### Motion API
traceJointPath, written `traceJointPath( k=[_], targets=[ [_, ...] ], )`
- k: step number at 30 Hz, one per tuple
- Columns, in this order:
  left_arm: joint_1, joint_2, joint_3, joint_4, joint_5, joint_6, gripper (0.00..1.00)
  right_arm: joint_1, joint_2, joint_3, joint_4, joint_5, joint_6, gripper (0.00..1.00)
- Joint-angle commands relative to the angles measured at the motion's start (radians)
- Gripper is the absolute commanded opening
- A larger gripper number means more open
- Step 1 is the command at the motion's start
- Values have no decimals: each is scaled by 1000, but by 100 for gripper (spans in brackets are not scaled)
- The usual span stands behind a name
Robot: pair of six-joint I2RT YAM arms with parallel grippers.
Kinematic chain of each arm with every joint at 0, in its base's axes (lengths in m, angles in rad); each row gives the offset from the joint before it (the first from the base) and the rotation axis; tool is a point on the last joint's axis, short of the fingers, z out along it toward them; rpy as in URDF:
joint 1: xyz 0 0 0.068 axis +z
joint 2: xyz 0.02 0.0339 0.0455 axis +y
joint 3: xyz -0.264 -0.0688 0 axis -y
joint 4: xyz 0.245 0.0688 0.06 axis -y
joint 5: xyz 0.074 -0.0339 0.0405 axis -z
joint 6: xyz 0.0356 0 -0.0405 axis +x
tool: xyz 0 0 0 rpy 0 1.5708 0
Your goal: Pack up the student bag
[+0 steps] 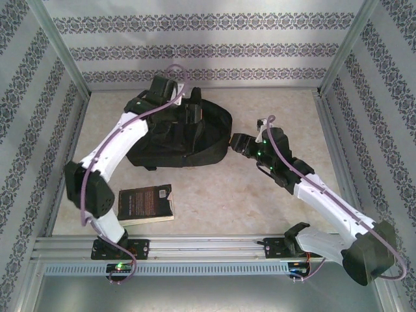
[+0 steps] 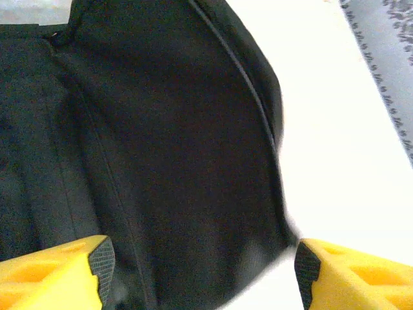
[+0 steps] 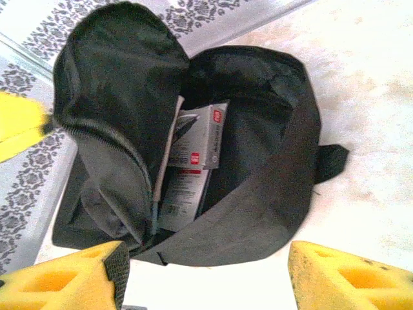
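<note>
1 student bag (image 1: 195,140) open, 2 boxes (image 3: 205,139) inside; 1 book (image 1: 145,203) outside; left fingers (image 2: 100,263), right fingers (image 3: 77,281) spread.

My left gripper (image 2: 204,268): jaws wide apart | student bag (image 2: 161,142): black fabric below me, edge curving | table (image 2: 348,129): pale, at right

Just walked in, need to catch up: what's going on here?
Two robot arms are packing the student bag, which lies open on the table. The left claw hangs open over its black fabric; the right claw, also open, faces the mouth, where grey red-labelled items already sit. A dark-covered book lies outside, near the left arm's base.
</note>
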Motion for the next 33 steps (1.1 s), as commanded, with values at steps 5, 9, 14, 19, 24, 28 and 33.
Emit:
traceJointPath(
  k=[5,9,14,19,24,28,33],
  targets=[
    [6,-447,-367,171,-97,-57,83,17,-36,-40,-75,66,-63,66],
    [36,-583,-521,144,-63,-77,82,26,-54,-35,-85,54,-78,66],
    [46,-644,-705,49,-164,-273,79,85,-13,39,-134,23,-138,66],
    [45,-719,-874,-44,-299,-536,84,191,75,112,-208,53,-208,66],
    [46,-707,-947,-114,-349,-623,89,222,151,138,-228,46,-209,66],
    [46,-684,-1042,-19,-298,-673,91,226,189,167,-222,25,-190,66],
    [46,-591,-1078,80,-293,-669,93,236,227,200,-211,10,-176,66]
  ],
)
